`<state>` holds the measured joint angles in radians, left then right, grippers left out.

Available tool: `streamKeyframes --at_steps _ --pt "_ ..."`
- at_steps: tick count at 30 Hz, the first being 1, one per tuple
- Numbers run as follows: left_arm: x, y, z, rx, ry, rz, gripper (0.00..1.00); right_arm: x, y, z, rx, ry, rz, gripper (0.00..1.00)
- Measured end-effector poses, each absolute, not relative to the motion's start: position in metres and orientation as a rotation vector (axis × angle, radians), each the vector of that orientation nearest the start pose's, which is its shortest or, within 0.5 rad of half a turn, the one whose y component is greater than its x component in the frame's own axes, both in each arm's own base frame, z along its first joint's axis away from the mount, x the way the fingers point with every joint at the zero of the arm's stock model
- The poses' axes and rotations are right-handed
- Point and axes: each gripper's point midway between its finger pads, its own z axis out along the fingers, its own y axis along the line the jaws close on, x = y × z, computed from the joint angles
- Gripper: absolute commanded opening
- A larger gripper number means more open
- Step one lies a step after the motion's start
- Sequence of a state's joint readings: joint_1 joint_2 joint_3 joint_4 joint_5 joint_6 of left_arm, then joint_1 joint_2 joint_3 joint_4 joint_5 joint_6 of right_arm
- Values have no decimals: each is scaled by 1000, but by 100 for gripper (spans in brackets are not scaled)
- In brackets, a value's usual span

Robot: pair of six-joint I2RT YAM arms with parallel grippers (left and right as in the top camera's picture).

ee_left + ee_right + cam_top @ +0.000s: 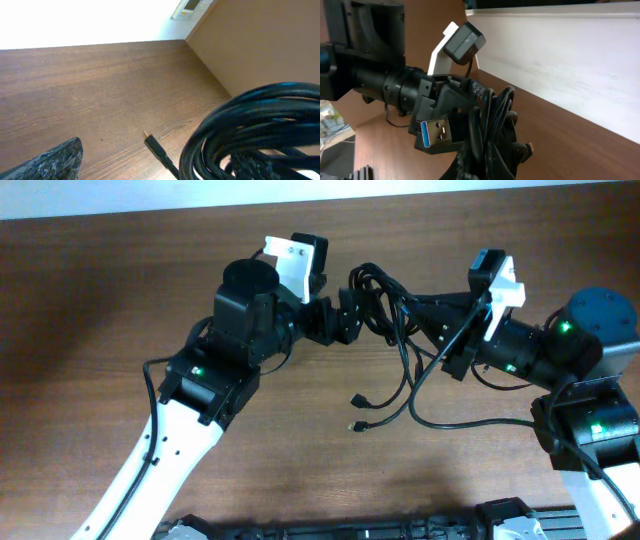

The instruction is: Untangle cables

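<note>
- A brown wooden table (120,300) is seen from above, with two robot arms reaching in from the near corners toward the middle of the far edge.
- The cables (378,290), thin and black, are bunched in a tangled coil near the middle of the far edge, held up between the two grippers.
- The left gripper (343,318) touches the coil from the left. In its wrist view its fingers (52,161) stand wide apart. One is at the lower left, while the other is mostly hidden behind the thick loops of the coil at the lower right.
- The right gripper (418,312) meets the coil from the right. Cable loops crowd the bottom of its wrist view, and the gripper is shut, pinching them.
- Several loose strands hang from the coil onto the table toward the near edge. Two of them stop at small plugs (358,401) close to the table's centre, and the long loop beside them is the right arm's own cable.
- In the left wrist view, a gold-tipped plug (151,144) hangs just above the wood.
- In the right wrist view, a blue-lined USB plug (434,133) sticks out beside the left gripper.
</note>
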<state>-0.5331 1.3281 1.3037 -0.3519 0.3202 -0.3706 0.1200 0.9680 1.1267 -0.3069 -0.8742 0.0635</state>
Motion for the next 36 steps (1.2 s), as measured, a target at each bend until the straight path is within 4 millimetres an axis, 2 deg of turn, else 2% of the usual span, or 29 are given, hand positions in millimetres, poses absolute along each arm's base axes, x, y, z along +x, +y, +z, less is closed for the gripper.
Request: streamKeyframes --at_steps 7,10,12,16,17,21,22,25,26,27,28,29,30,31,32,33,36 --pt "337 -262 337 529 1943 -802 91 266 166 402 -705 1594 890 4" --pt "338 -262 339 544 1928 -794 99 260 170 406 -743 1563 919 4" --pt "338 -265 344 556 1901 -803 99 252 174 408 -780 1545 957 4" --pt "326 -277 355 746 1781 -840 100 243 178 409 -825 1524 1006 4" --pt "322 -279 355 785 1762 -847 93 242 179 410 -830 1521 1010 4" --pt "306 -290 357 934 1679 -894 10 241 179 410 -835 1519 1017 4" --pt "302 -292 358 955 1665 -905 0 241 179 410 -834 1519 1017 4" --pt "297 -295 358 992 1643 -917 0 242 178 410 -826 1521 1009 4" --pt "297 -295 358 995 1642 -914 0 243 178 410 -821 1524 1005 8" --pt "297 -294 357 995 1646 -913 0 246 176 408 -804 1541 995 20" --pt "299 -293 354 987 1662 -903 0 253 172 400 -748 1601 967 39" --pt "301 -292 352 973 1682 -891 0 257 168 394 -708 1641 946 51" --pt "305 -289 349 945 1708 -873 0 263 163 386 -655 1694 914 70" --pt "311 -285 344 902 1752 -846 0 274 153 374 -559 1771 858 80" --pt "318 -279 339 841 1805 -811 0 283 143 366 -478 1826 801 88" --pt "323 -275 335 799 1840 -786 0 290 134 359 -407 1868 752 91" --pt "341 -254 322 594 1968 -690 0 306 107 344 -189 1956 626 97"
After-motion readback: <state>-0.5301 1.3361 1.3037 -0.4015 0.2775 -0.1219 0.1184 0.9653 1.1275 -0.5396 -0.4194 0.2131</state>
